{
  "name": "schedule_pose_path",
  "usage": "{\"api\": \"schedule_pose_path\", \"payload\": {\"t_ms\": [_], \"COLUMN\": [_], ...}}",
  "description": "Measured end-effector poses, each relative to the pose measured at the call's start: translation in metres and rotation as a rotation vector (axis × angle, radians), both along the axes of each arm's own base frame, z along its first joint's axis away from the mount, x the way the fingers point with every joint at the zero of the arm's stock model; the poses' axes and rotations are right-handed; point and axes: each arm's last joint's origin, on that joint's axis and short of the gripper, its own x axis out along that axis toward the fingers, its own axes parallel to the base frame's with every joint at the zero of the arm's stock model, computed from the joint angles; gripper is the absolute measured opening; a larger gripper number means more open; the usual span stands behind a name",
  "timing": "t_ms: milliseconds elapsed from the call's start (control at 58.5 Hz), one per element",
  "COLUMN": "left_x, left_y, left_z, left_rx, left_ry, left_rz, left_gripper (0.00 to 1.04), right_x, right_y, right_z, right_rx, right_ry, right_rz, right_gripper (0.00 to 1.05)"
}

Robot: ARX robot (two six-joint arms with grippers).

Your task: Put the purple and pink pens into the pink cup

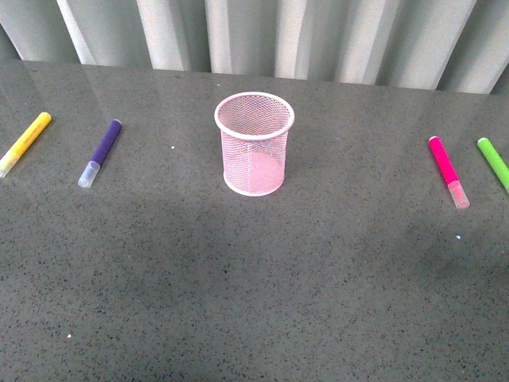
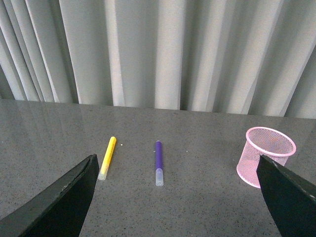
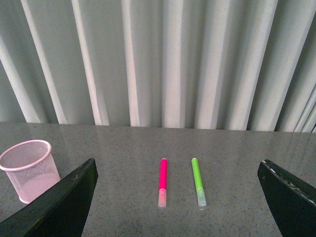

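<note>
Evidently the job stands at its very first step, with neither pen yet picked up. The dark purple marker with a clear cap (image 1: 102,151) lies flat on the robot's left side of the dark grey speckled desk (image 1: 254,302), near a yellow marker (image 1: 25,142). The hot pink marker with a clear cap (image 1: 448,169) lies flat on the right side, near a green marker (image 1: 495,163). Between them, well apart from both, the light pink wire-mesh cup (image 1: 254,163) stands upright and looks empty. The left pincer (image 2: 176,159) is spread wide and holds nothing, and the right pincer (image 3: 177,162) likewise. I judge the next move calls for an arm to come down over its own pen, close across the barrel, then tip it upright above the rim. The desk is smooth and faintly glossy, and pale pleated curtains (image 1: 278,36) close off the room behind
</note>
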Motion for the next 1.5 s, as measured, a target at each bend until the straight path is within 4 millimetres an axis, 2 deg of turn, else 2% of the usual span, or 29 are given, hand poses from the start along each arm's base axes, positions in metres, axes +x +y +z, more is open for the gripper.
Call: {"api": "schedule_pose_path", "payload": {"t_ms": [1163,1248,1317,1402,1505], "left_x": [0.000,0.000,0.002,0.005,0.013], "left_y": [0.000,-0.001,-0.002,-0.005,-0.008], "left_z": [0.000,-0.002,-0.013,-0.015,-0.006], "left_rx": [-0.004,-0.087,-0.161,-0.218,-0.266], "left_ry": [0.003,0.218,0.399,0.453,0.480], "left_rz": [0.006,0.130,0.195,0.190,0.149], "left_gripper": [0.98,0.98,0.98,0.98,0.98], "right_x": [0.000,0.000,0.000,0.000,0.000], "right_y": [0.000,0.000,0.000,0.000,0.000], "right_z": [0.000,0.000,0.000,0.000,0.000], "right_rx": [0.000,0.000,0.000,0.000,0.000], "right_ry": [0.000,0.000,0.000,0.000,0.000], "right_rz": [0.000,0.000,0.000,0.000,0.000], "right_gripper": [0.98,0.98,0.98,0.98,0.98]}}
